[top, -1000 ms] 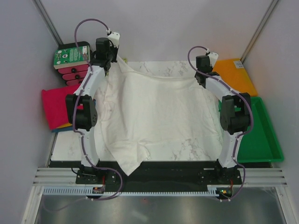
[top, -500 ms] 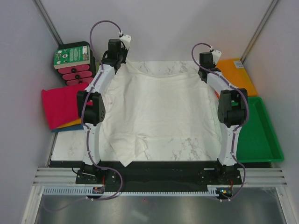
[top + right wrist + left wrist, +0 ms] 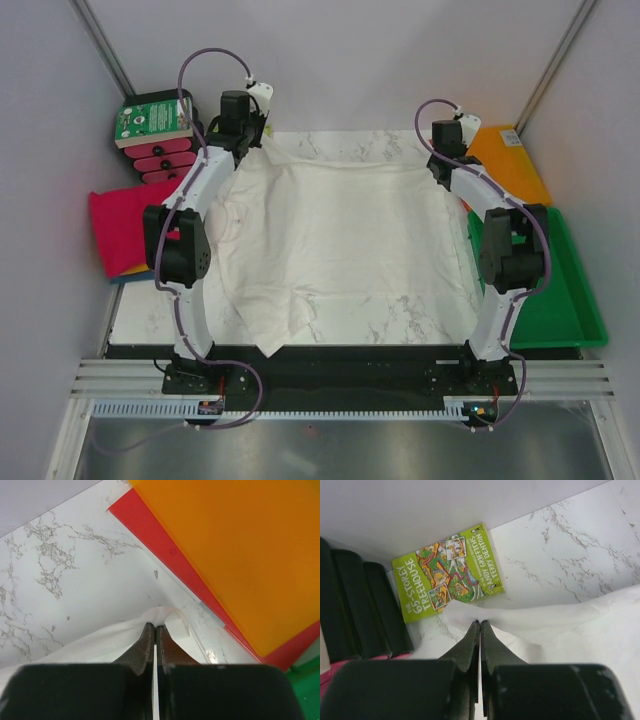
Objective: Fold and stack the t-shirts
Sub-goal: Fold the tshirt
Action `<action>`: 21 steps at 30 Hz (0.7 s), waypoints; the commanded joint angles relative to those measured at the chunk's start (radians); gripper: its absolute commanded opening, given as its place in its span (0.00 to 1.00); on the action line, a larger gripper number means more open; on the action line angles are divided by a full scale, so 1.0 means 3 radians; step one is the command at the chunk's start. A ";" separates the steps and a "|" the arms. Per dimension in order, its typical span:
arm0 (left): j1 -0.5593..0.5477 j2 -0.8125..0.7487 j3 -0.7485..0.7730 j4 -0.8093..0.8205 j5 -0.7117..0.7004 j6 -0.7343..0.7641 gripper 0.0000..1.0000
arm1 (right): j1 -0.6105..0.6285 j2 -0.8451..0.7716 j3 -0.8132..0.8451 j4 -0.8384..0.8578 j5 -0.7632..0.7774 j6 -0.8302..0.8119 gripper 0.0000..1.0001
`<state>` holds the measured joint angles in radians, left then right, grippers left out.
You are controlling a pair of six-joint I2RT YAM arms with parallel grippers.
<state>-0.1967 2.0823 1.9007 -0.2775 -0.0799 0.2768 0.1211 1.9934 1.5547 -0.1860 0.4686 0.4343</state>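
Top external view: the thin, wrinkly white cloth t-shirt lies spread on the marble tabletop. The left fingers and right fingers each pinch a far corner, apparently to stretch it flat for folding.

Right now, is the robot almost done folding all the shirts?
Not quite. Done: a folded pile sits on the left, pink on top. In hand: the left gripper and right gripper each pinch a far corner of the white t-shirt, which lies spread open, not folded yet. Left: fold it and put it on the pile.
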 commanded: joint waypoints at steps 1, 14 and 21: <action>0.0006 -0.0625 -0.0413 0.0092 0.0016 -0.0135 0.02 | 0.0041 -0.0498 -0.0365 0.0165 0.0069 0.0107 0.00; 0.0011 -0.1392 -0.1452 0.0051 0.0118 -0.0201 0.02 | 0.0102 -0.0964 -0.1229 0.0134 0.0197 0.0270 0.00; 0.0006 -0.1668 -0.2060 0.0056 0.0190 -0.0227 0.02 | 0.0092 -0.0918 -0.1332 0.0109 0.0273 0.0286 0.00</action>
<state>-0.1967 1.6688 1.3495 -0.2836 -0.0452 0.2390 0.1486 1.7542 1.1603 -0.1661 0.5037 0.5022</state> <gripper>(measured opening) 0.023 0.013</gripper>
